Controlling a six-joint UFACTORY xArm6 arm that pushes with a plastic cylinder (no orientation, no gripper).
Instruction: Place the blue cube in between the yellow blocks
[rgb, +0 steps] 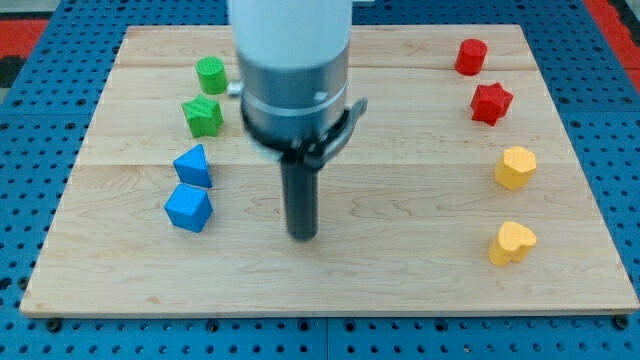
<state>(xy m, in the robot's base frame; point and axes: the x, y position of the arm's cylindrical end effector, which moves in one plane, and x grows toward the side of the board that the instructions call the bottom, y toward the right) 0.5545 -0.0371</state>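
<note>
Down at the view's bottom right sit two yellow blocks (511, 243) (515, 168), two red ones (491, 103) (470, 56) behind them. Left side: blue cube (188, 208), blue wedge-ish block (193, 166), two greens (203, 116) (211, 75) farther back. My tip (303, 234) holds nothing, right of the cube, bare board between it and the yellows.

Lab: blue pegboard (40, 60), wooden board (400, 270)

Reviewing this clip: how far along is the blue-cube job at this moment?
Done: nothing visible. The blue cube sits at the view's left, far from the yellow blocks at the right. In hand: my tip stands right of the cube, not touching. Left: the whole push across the board.
</note>
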